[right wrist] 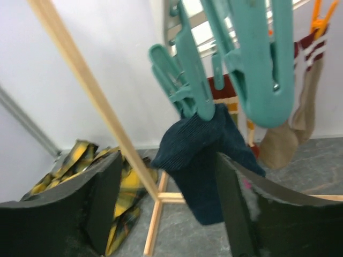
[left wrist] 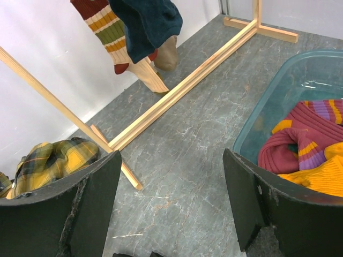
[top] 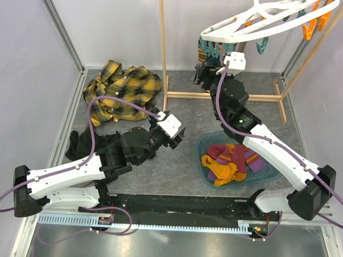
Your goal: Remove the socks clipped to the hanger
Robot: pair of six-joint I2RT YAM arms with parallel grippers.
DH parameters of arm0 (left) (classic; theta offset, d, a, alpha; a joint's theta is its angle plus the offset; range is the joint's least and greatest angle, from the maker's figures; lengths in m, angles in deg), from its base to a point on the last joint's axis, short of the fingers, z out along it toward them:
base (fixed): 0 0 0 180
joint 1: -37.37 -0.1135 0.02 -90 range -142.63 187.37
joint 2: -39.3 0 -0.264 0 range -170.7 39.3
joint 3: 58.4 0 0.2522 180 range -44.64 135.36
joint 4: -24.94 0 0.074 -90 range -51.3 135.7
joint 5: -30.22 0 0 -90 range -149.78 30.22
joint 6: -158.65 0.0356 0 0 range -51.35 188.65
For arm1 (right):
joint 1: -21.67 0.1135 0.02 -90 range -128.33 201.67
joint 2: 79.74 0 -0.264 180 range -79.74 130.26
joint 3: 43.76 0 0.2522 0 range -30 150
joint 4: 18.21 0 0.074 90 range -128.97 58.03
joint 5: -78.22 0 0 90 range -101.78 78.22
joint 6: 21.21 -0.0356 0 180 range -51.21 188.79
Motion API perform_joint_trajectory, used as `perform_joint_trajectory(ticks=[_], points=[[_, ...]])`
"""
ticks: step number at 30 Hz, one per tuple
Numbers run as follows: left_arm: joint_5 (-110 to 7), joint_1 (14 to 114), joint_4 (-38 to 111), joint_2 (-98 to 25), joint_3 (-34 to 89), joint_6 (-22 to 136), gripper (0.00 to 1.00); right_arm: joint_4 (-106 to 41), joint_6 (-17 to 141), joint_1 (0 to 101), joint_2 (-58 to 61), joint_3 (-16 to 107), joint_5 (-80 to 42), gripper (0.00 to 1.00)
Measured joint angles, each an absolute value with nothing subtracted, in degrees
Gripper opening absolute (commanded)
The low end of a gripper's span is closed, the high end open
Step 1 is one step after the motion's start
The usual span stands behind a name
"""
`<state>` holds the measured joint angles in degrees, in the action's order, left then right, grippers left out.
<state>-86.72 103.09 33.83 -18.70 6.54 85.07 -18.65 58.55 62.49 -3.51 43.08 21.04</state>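
The white hanger point(top: 261, 21) hangs at the top right from the wooden stand. In the right wrist view a teal clip point(right wrist: 182, 88) holds a navy sock point(right wrist: 206, 160). My right gripper point(right wrist: 169, 198) is open around that sock, which hangs close against the right finger point(right wrist: 244, 214). A beige sock point(right wrist: 289, 134) and a maroon striped sock point(right wrist: 225, 88) hang behind it. My left gripper point(left wrist: 171, 203) is open and empty, well above the table. It faces the hanging striped sock point(left wrist: 104, 29) and navy sock point(left wrist: 147, 24).
A teal basin point(top: 207, 150) right of the left gripper point(top: 172, 139) holds maroon and yellow socks point(top: 230, 162). The wooden stand point(top: 218, 96) crosses the back. A yellow plaid shirt point(top: 122, 89) lies at the back left. A black garment point(top: 82, 144) lies beside the left arm.
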Motion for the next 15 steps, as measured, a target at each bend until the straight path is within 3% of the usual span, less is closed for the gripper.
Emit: perform_joint_trajectory(ticks=[5,8,15], points=[[-86.72,103.09,33.83,-18.7,6.52,85.07,0.84,-17.38,60.76,62.51,-0.61,44.94,26.94,0.46],[-86.72,103.09,33.83,-18.59,6.49,85.09,0.84,-17.19,62.44,62.51,-0.61,45.07,29.8,0.38],[-86.64,103.11,33.86,-18.22,6.27,85.01,0.84,-16.99,67.21,62.25,-3.75,45.05,31.9,0.33]])
